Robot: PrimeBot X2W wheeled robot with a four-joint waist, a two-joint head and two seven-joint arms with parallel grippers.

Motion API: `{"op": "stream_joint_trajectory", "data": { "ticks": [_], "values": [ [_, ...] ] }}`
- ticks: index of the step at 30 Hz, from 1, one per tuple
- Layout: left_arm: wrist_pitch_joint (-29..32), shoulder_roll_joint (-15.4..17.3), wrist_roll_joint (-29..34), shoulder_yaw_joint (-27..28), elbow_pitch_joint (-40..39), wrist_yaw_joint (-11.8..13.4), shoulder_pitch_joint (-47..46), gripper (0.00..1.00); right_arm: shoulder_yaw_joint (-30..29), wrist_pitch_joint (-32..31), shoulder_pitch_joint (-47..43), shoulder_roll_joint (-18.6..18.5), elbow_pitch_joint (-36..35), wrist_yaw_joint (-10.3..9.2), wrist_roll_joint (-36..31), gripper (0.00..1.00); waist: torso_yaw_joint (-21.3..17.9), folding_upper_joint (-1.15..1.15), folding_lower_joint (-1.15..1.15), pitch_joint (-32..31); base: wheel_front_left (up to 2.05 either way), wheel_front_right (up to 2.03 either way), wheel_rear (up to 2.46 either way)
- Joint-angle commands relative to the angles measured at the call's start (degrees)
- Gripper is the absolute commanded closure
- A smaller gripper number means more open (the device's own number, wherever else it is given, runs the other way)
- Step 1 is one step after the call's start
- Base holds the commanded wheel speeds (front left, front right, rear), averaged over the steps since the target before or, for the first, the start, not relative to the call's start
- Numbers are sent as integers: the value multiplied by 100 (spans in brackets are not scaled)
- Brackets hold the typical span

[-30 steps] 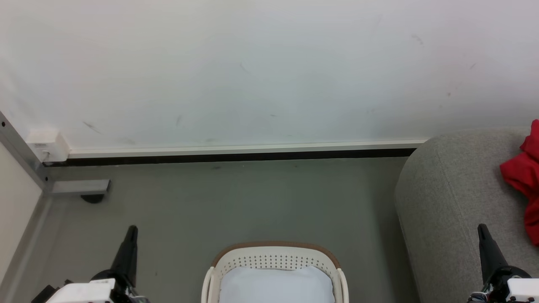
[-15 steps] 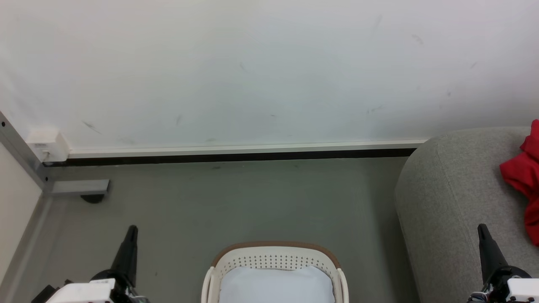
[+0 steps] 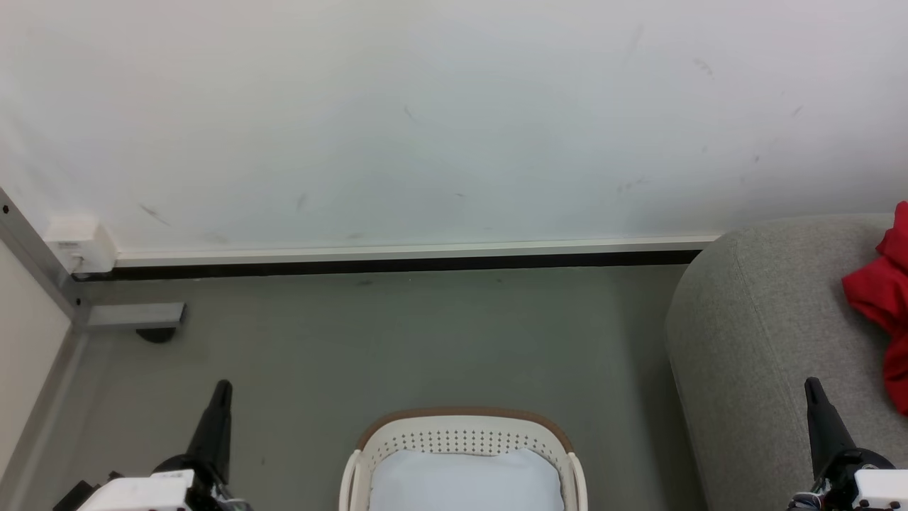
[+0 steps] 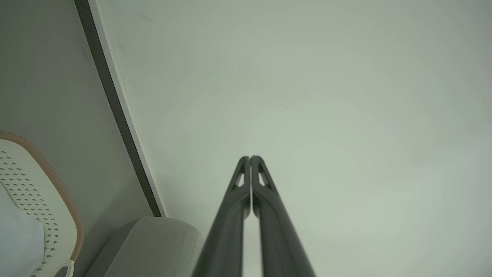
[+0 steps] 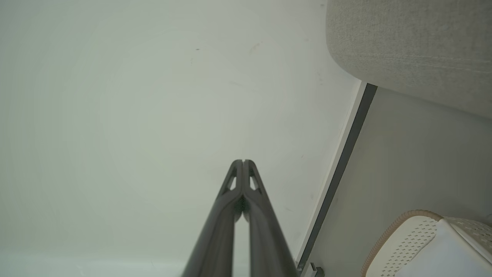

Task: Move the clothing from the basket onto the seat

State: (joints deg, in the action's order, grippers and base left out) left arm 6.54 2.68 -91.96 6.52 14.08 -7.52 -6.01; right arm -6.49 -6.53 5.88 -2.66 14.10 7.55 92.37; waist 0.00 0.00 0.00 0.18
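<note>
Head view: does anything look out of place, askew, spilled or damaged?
Nothing really stands out. The red jersey lies crumpled on the sofa, cut off by the frame edge; the basket stands upright holding a pale cloth. The wall has faint scuffs.

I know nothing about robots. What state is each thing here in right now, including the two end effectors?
Left end effector: shut, holding nothing.
Right end effector: shut, holding nothing.
Sofa: standing on the floor.
Red jersey: crumpled, lying on the sofa.
Basket: upright on the floor, not empty.
Pale cloth: lying in the basket.
</note>
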Motion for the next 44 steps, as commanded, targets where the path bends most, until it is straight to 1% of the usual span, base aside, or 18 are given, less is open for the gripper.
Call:
{"op": "stream_joint_trajectory", "data": {
  "ticks": [1,44],
  "values": [
    [19,38,-83,11,2,-6,-57,100,-18,-21,67,-40,-25,-12,10,100,0,0,0,0,0,0,0],
    [18,38,-84,10,1,-6,-57,100,-18,-20,67,-40,-25,-12,11,100,0,0,0,0,0,0,0]
  ]
}}
